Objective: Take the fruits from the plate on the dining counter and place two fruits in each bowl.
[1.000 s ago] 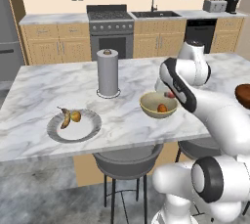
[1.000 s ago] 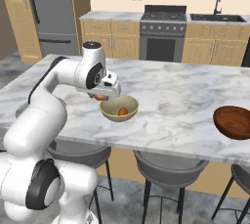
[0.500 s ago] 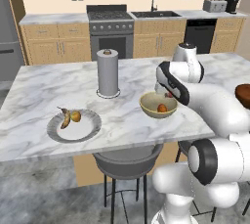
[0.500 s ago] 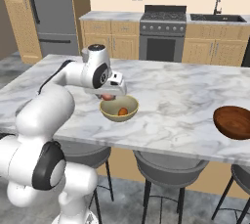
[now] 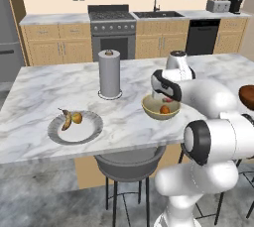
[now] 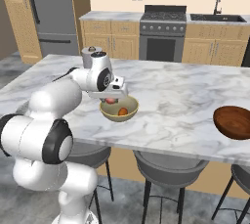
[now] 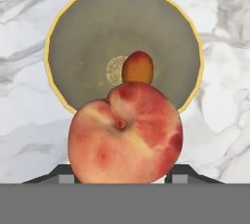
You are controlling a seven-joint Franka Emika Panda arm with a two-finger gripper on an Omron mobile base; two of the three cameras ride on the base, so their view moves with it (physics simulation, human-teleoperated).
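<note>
My gripper (image 6: 113,98) hangs just over the tan-yellow bowl (image 6: 105,112) on the white marble dining counter (image 6: 185,96), shut on the red round fruit (image 7: 126,132). Seen from the hand, that fruit sits between the fingertips, with the bowl (image 7: 78,42) right below. An orange round fruit (image 7: 137,69) lies in the bowl's bottom (image 5: 164,109). The gripper (image 5: 166,98) is over the bowl's middle. The light-grey plate (image 5: 85,132) to the left holds the banana (image 5: 66,119) and a yellow-orange round fruit (image 5: 77,117). The dark reddish-brown bowl (image 6: 233,122) stands far right.
A paper towel roll (image 5: 109,74) stands upright on the counter between the plate and the tan bowl. Grey stools (image 5: 128,164) are tucked under the counter's near edge. A stove and wall cabinets (image 5: 112,28) lie beyond the counter.
The arm's elbow has swung round while the gripper moved in over the tan bowl with the red fruit, from beside it. The fruits on the plate have not moved.
</note>
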